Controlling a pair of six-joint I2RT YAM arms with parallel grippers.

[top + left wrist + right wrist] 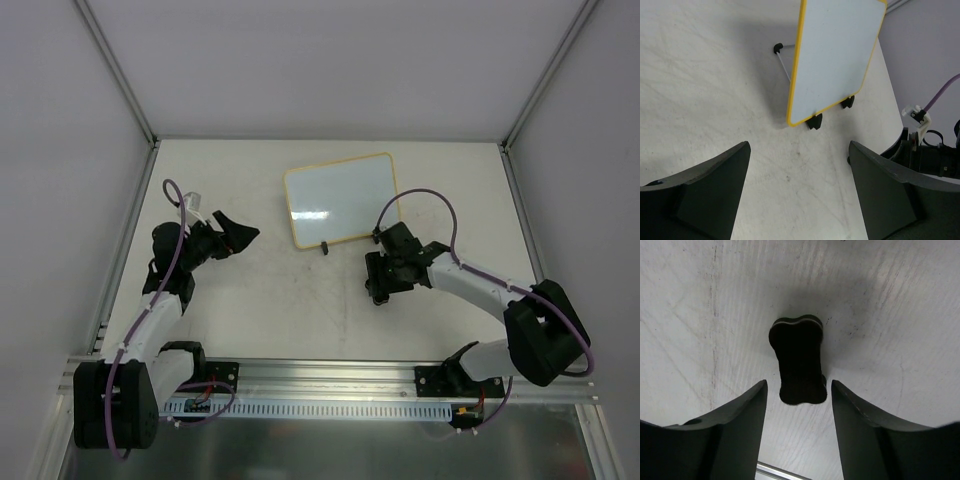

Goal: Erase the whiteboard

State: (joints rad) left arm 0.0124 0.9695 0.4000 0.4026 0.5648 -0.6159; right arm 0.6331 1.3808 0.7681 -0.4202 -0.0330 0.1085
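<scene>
The whiteboard (340, 198), glossy white with a pale yellow frame, stands on small black feet at the middle back of the table. Its face looks blank. It also shows in the left wrist view (835, 55), with two black feet (814, 121) at its lower edge. My left gripper (238, 236) is open and empty, left of the board and apart from it; its jaws (799, 150) frame bare table. My right gripper (378, 292) is open, in front of the board. A black bone-shaped block (797, 360) lies on the table, its near end between my right gripper's (799, 385) fingertips, not gripped.
White walls with aluminium posts close in the table at the back and sides. An aluminium rail (330, 378) runs along the near edge by the arm bases. The right arm's wrist (935, 157) shows at the right of the left wrist view.
</scene>
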